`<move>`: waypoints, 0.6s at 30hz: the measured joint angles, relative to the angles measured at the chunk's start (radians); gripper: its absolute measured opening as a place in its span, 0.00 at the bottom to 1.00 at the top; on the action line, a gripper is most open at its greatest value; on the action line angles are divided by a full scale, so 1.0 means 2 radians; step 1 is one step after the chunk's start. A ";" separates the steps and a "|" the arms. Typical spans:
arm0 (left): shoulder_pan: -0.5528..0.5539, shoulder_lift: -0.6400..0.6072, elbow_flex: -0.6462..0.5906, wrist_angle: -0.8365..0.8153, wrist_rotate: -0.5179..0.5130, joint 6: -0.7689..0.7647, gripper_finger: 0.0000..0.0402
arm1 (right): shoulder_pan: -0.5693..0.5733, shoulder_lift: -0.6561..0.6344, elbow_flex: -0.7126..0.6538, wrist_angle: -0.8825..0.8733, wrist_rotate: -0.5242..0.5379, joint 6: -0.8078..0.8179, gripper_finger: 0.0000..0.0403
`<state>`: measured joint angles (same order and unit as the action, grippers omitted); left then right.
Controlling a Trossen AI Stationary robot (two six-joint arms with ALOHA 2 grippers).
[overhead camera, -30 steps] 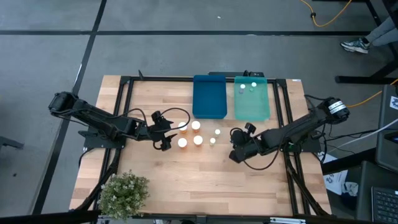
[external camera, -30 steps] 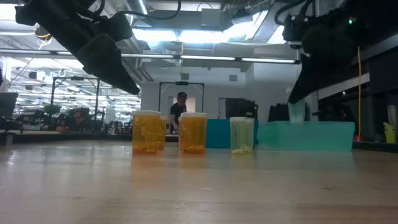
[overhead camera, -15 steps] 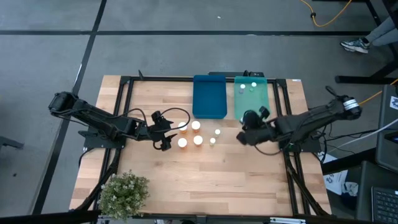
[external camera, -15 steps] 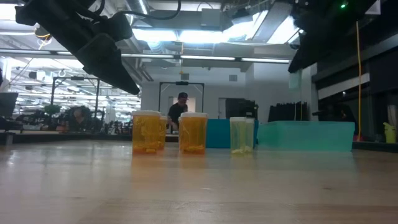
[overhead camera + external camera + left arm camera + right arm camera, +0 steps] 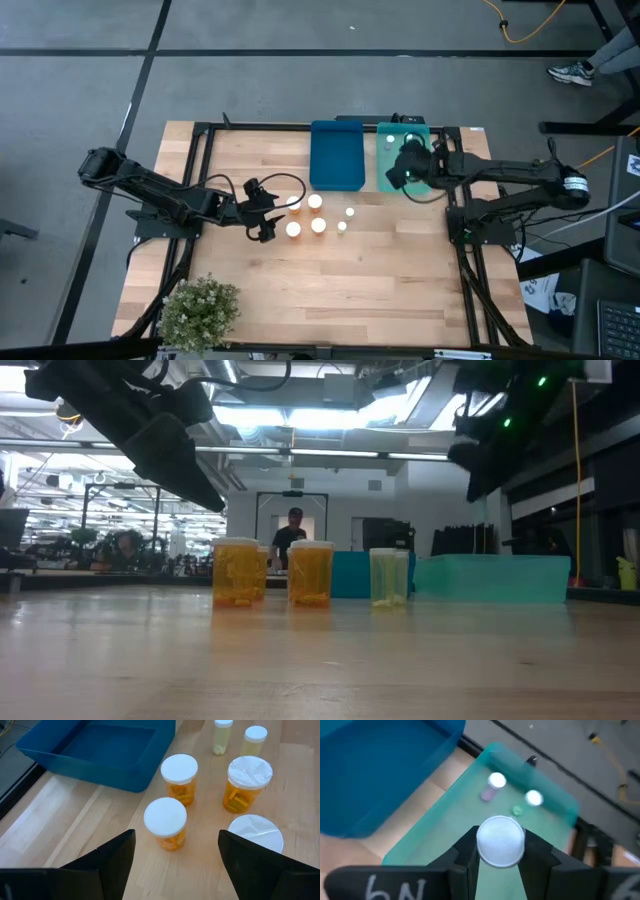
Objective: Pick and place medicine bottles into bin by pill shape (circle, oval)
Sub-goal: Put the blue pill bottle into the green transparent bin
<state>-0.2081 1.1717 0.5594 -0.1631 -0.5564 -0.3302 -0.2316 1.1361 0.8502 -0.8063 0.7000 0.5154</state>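
Note:
My right gripper [image 5: 405, 167] is above the teal green tray [image 5: 420, 185], shut on a small bottle with a white cap [image 5: 500, 841]. Two small bottles [image 5: 390, 141] [image 5: 408, 136] stand in that tray at its far end. The dark blue tray [image 5: 336, 155] lies to its left. Four amber bottles [image 5: 315, 201] and two small pale ones [image 5: 350, 212] stand upright on the table near the trays. My left gripper [image 5: 268, 210] is open beside the amber bottles, touching none; the nearest one [image 5: 165, 822] stands just ahead of its fingers. My right gripper pinches the small bottle between its two fingers [image 5: 465, 855], one on each side just under the white cap [image 5: 500, 832]. The cap hides the bottle's body. The bottle is lifted clear, above the teal tray's floor [image 5: 445, 825].
A potted plant [image 5: 200, 310] stands at the table's near left corner. Bare wood lies near the front of the table. In the low view, a person [image 5: 291, 535] stands far back in the room.
My right gripper has risen and gone toward the table's far edge with the small pale bottle, from the table's middle right to above the teal tray. My left arm and the other bottles have kept still.

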 joint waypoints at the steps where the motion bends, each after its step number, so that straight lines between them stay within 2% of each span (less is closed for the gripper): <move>1: 0.000 0.000 0.000 0.000 0.000 0.000 0.69 | -0.018 0.000 -0.011 0.025 -0.017 -0.015 0.26; 4: 0.000 0.000 0.000 0.000 0.000 0.000 0.69 | -0.068 0.001 -0.049 0.113 -0.061 -0.065 0.26; 10: 0.000 0.000 0.000 0.000 0.000 0.000 0.69 | -0.147 0.001 -0.116 0.230 -0.089 -0.106 0.26; 14: 0.000 0.000 0.000 0.000 0.000 0.000 0.69 | -0.186 0.001 -0.162 0.298 -0.142 -0.119 0.26; 18: 0.000 0.000 0.000 0.000 0.000 0.000 0.69 | -0.210 0.001 -0.208 0.361 -0.155 -0.134 0.26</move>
<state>-0.2077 1.1717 0.5594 -0.1635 -0.5571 -0.3302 -0.6519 1.1381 0.4343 -0.0845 0.3897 0.2470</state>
